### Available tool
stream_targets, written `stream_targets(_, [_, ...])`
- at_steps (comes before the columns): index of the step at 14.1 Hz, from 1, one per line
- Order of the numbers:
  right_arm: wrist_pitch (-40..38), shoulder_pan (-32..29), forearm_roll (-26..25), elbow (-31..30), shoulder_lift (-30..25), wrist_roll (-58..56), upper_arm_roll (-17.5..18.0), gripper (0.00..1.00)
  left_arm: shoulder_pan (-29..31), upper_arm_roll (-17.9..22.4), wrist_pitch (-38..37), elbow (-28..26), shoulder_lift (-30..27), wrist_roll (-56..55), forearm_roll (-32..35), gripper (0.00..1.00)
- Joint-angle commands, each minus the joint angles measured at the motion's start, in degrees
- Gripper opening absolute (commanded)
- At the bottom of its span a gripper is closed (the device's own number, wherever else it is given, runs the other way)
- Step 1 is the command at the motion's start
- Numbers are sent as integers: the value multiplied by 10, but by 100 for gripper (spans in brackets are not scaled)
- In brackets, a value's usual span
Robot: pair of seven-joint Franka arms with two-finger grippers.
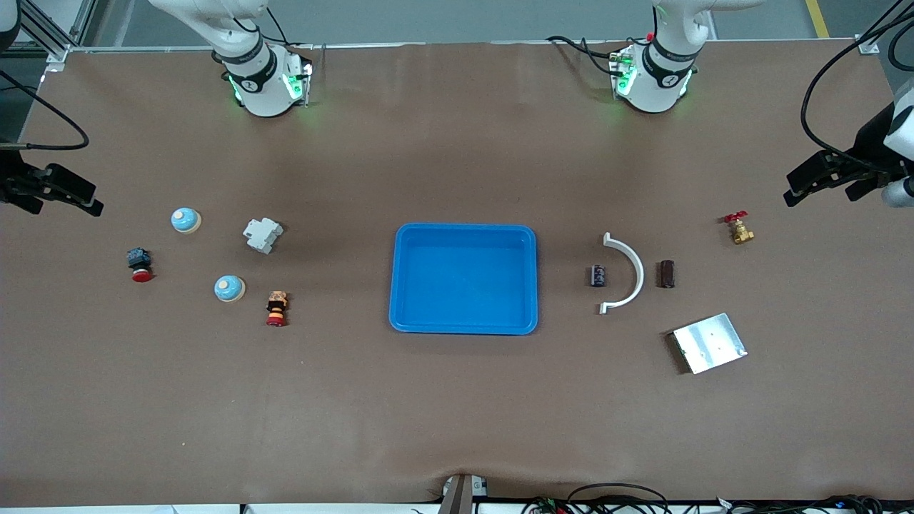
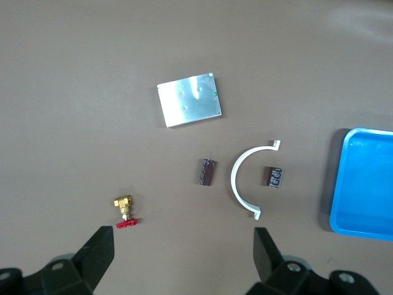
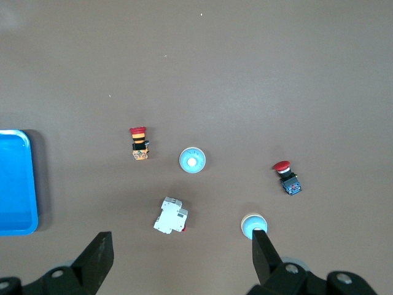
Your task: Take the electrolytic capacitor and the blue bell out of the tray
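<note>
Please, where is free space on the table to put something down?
The blue tray is bare inside. The brown table nearer the front camera than the tray is bare. Crowded: around the bells and around the white arc.

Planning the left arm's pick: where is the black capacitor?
In the front view, the black capacitor lies between the blue tray and the white arc, toward the left arm's end.

A white circuit breaker [image 1: 263, 235], two red-capped push buttons [image 1: 140, 265] [image 1: 276, 308], a white curved bracket [image 1: 625, 273], a metal plate [image 1: 708, 343] and a brass valve [image 1: 739, 228] lay on the brown table [image 1: 457, 414].
</note>
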Motion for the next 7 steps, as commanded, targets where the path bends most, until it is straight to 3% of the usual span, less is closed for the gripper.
stream_targets(1, [9,-2,7,-20,-17,-8,0,100,4,-2,-14,16,6,8,-6,100])
stream_targets(7, [10,-3,7,-24,-17,-8,1,100,5,-2,-15,14,6,9,-6,100])
